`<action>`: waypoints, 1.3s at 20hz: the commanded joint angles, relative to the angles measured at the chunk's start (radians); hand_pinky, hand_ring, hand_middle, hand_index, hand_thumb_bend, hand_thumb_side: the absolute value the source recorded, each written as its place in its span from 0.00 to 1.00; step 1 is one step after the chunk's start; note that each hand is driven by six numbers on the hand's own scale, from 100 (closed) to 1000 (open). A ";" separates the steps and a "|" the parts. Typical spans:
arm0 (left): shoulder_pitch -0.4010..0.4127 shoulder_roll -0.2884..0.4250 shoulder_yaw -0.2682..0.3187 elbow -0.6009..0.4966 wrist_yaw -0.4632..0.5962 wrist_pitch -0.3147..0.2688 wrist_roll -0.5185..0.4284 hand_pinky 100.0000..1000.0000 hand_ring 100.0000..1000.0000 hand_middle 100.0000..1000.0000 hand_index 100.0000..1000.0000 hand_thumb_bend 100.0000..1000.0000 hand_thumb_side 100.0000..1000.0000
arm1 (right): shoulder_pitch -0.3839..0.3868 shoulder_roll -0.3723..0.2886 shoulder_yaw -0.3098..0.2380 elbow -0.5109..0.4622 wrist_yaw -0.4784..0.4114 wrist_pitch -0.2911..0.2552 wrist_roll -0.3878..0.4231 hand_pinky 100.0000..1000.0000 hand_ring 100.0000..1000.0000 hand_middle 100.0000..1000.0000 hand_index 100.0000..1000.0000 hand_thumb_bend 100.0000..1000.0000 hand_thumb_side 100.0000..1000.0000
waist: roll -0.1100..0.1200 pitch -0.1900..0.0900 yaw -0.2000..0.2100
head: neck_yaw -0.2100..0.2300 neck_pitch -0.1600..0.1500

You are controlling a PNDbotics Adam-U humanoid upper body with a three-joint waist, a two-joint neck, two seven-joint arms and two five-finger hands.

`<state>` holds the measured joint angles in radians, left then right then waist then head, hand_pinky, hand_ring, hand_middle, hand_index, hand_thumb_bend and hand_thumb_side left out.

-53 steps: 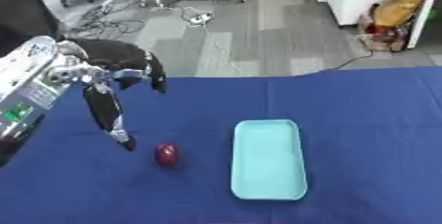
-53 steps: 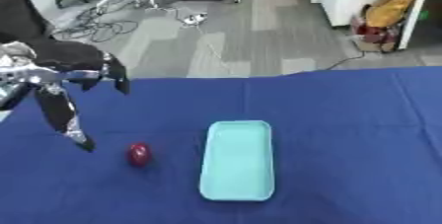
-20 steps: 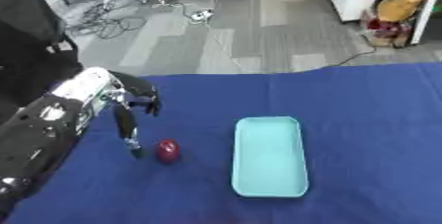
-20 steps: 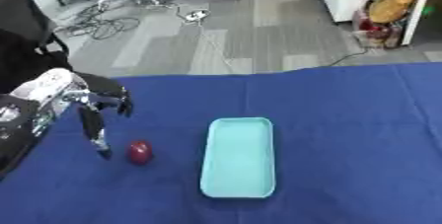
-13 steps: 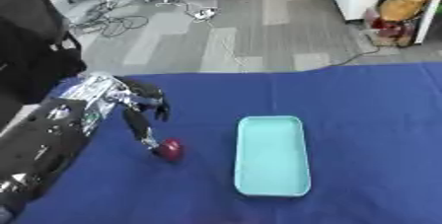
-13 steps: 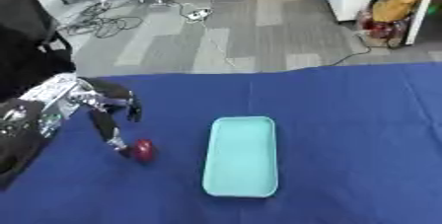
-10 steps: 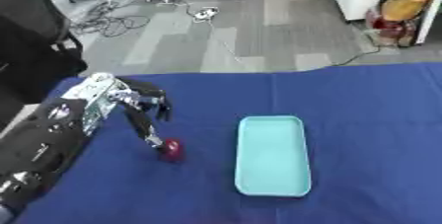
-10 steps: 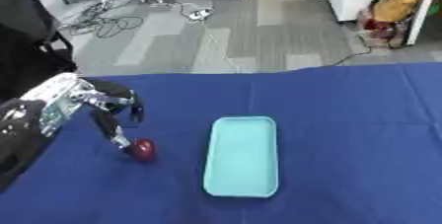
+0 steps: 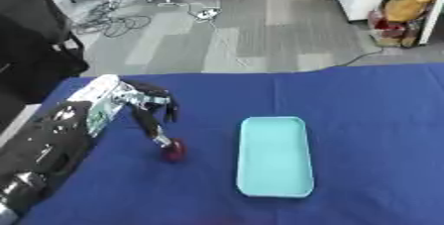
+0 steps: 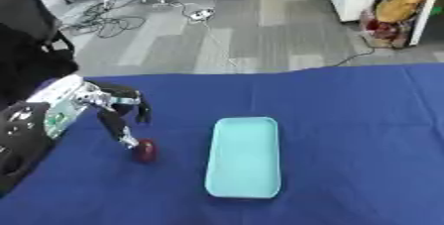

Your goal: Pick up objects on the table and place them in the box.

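A table [image 9: 373,120] covered in a blue cloth fills the lower part of both views, with a grey floor beyond its far edge. Near the middle of the table lies a shallow, pale turquoise box [image 9: 275,155], long and narrow, with rounded corners; its long sides run from the near edge toward the far edge, and nothing shows inside it.

To the left of the box, apart from it, a small dark red ball [image 9: 175,150] sits on the cloth. Its exact shape is hard to make out.

The left robot hand [image 9: 145,106] comes in from the table's left edge on a black and silver arm that stretches from the near left corner. One long finger [image 9: 154,131] slants down and to the right, and its tip reaches the red ball on the ball's left, far side; it looks to be touching it. The other fingers reach out away from the palm, their tips bent down, and hold nothing, so the hand is neither wrapped round the ball nor pinching it.

The right robot hand shows in neither view.

Cables [image 9: 113,21] lie on the floor past the far edge of the table.
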<state>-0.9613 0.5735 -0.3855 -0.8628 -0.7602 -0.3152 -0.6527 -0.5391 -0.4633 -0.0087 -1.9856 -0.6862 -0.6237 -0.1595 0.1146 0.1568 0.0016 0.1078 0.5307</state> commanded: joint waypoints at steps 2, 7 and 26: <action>-0.007 0.006 0.009 0.008 0.001 0.009 0.001 0.00 0.12 0.43 0.71 0.53 0.59 | -0.022 -0.003 -0.004 -0.014 -0.004 0.003 0.002 0.28 0.33 0.38 0.56 0.00 0.87 | -0.006 -0.012 0.000 | 0.006 -0.020; -0.008 -0.002 0.003 0.020 -0.018 -0.002 -0.004 0.00 0.13 0.43 0.71 0.55 0.64 | -0.022 -0.003 -0.004 -0.014 -0.005 0.003 0.003 0.28 0.33 0.38 0.56 0.00 0.87 | -0.007 -0.011 0.001 | -0.004 -0.038; -0.007 -0.035 -0.005 0.033 -0.287 -0.143 0.043 0.00 0.22 0.52 0.74 0.70 0.47 | -0.026 0.000 -0.004 -0.014 -0.009 0.005 0.005 0.28 0.33 0.38 0.56 0.00 0.87 | -0.006 -0.010 -0.003 | 0.000 -0.030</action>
<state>-0.9545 0.5222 -0.4033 -0.8273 -1.0399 -0.4494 -0.6127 -0.5421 -0.4559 -0.0087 -1.9856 -0.6939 -0.6199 -0.1554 0.1139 0.1596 -0.0016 0.1058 0.5054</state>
